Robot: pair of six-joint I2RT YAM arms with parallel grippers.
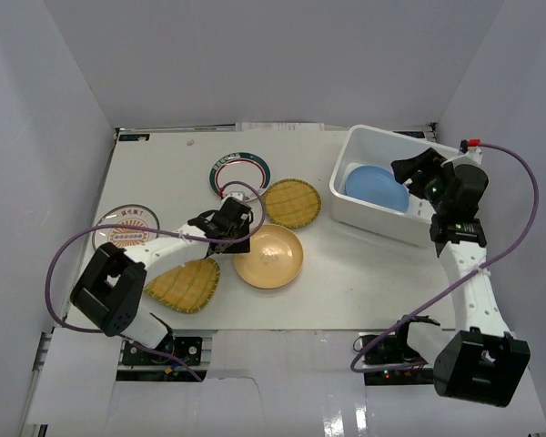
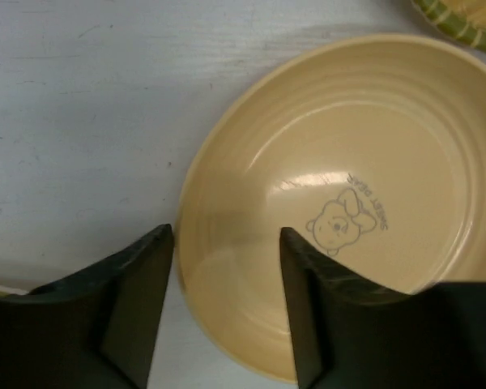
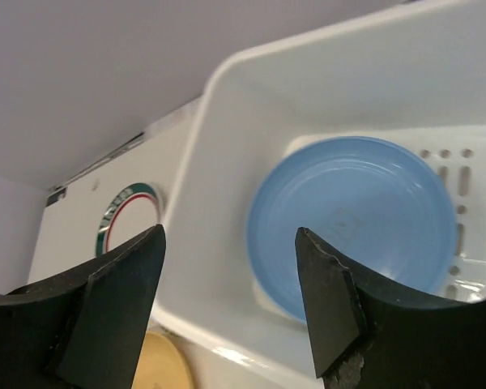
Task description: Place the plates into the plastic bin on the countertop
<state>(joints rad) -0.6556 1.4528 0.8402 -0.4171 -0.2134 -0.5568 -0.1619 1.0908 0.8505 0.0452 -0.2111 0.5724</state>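
Note:
The plain yellow-orange plate (image 1: 268, 257) lies mid-table. My left gripper (image 1: 229, 228) is open, low over the plate's left rim. In the left wrist view the gripper (image 2: 225, 232) has one finger outside the rim and one over the plate (image 2: 348, 203). The white plastic bin (image 1: 373, 218) stands at the back right with a blue plate (image 1: 376, 187) inside. My right gripper (image 1: 409, 173) is open and empty above the bin. In the right wrist view this gripper (image 3: 227, 232) hangs over the bin wall (image 3: 227, 162), left of the blue plate (image 3: 352, 219).
On the countertop (image 1: 346, 282) lie a green-rimmed white plate (image 1: 239, 173), a round woven plate (image 1: 291, 202), another woven plate (image 1: 184, 285) and an orange-sunburst plate (image 1: 126, 226). Pale grey walls enclose the table. The left arm's cable loops over the left side.

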